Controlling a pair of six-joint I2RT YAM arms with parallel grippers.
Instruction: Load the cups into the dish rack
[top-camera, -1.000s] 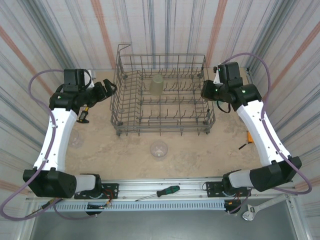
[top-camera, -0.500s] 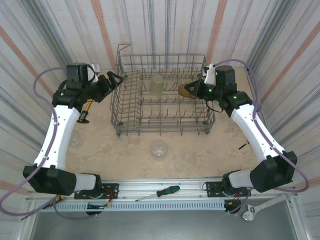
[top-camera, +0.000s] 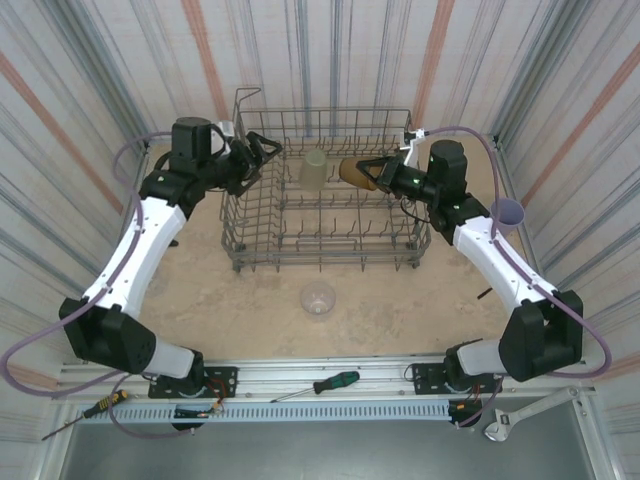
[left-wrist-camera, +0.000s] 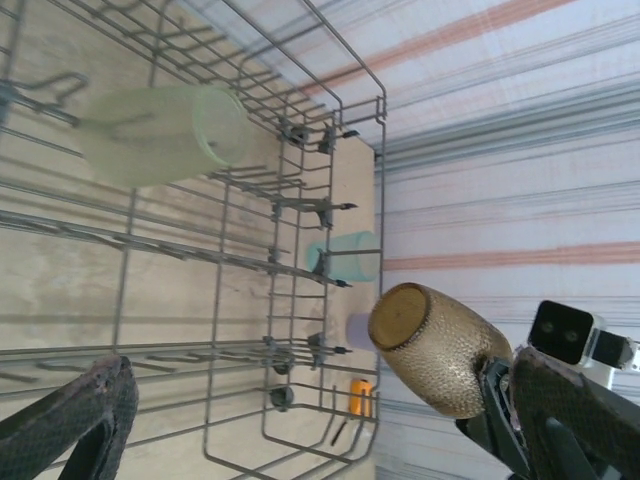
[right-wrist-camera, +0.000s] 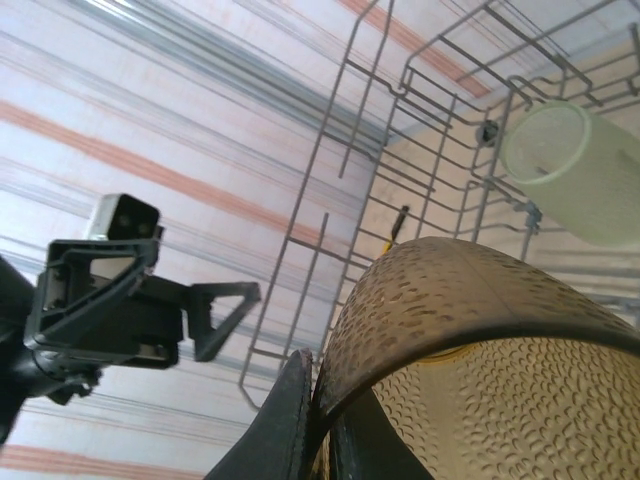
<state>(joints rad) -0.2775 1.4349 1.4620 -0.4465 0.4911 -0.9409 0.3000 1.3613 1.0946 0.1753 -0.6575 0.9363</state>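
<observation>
The right gripper (top-camera: 383, 173) is clamped on the amber-brown cup (top-camera: 355, 172), held sideways above the dish rack (top-camera: 330, 258) toward 1 o'clock. Its long axis runs 3-to-9, base toward 9. The left gripper (top-camera: 262, 155) gapes empty.

Left arm extended forward; my black two-finger left gripper (top-camera: 264, 154) has jaws spread wide. My right gripper (top-camera: 368, 172) clamps the amber-brown dimpled plastic cup (top-camera: 351, 171), wrist pointing left.

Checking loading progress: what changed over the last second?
The right tool, shut on the amber cup, swung left over the dish rack. The left tool, open, moved right to the rack's left wall. The yellow-green cup and clear cup stayed put.
</observation>
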